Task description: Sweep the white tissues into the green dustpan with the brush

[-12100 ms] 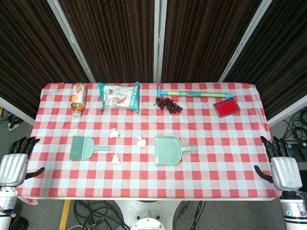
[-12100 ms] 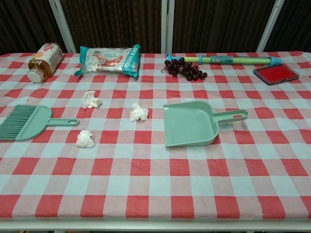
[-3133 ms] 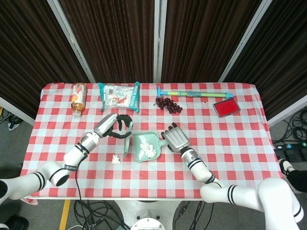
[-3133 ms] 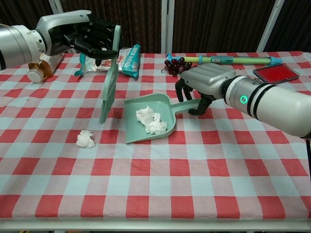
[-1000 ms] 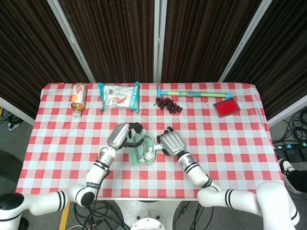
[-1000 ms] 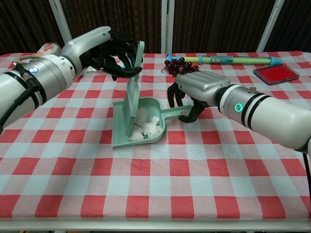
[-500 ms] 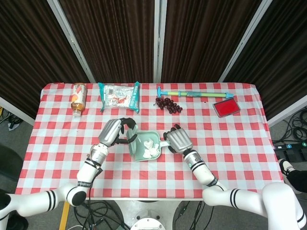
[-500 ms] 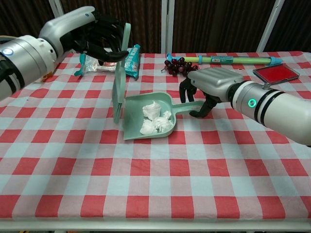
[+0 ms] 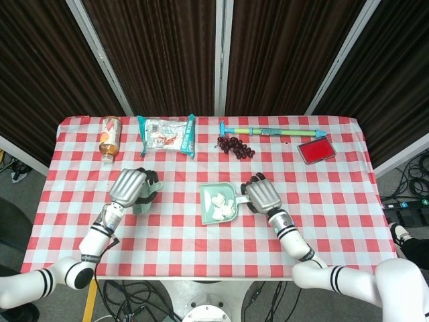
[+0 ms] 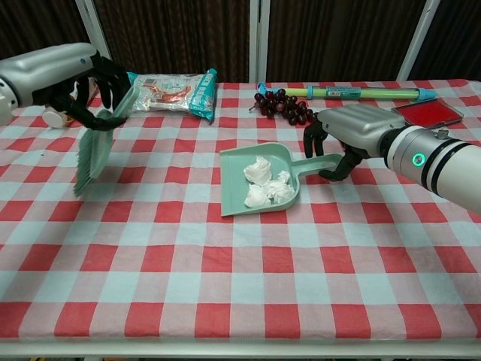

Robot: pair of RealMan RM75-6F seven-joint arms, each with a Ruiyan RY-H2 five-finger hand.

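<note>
The green dustpan [image 10: 259,183] [image 9: 216,203] lies flat near the table's middle with three white tissues [image 10: 267,184] [image 9: 220,202] bunched inside it. My right hand [image 10: 352,134] [image 9: 263,195] grips its handle on the right side. My left hand [image 10: 90,79] [image 9: 131,188] holds the green brush [image 10: 96,148] [image 9: 143,202] by its handle, bristles hanging down, raised above the cloth far left of the dustpan.
Along the back edge lie a bottle [image 9: 109,137], a snack bag [image 9: 167,134], dark grapes [image 9: 236,145], a long green-blue stick [image 9: 275,131] and a red pad [image 9: 316,150]. The checked tablecloth [image 10: 240,286] covers the table.
The left hand swung the brush away to the left, off the dustpan. The right hand slid the dustpan with the tissues a little to the right.
</note>
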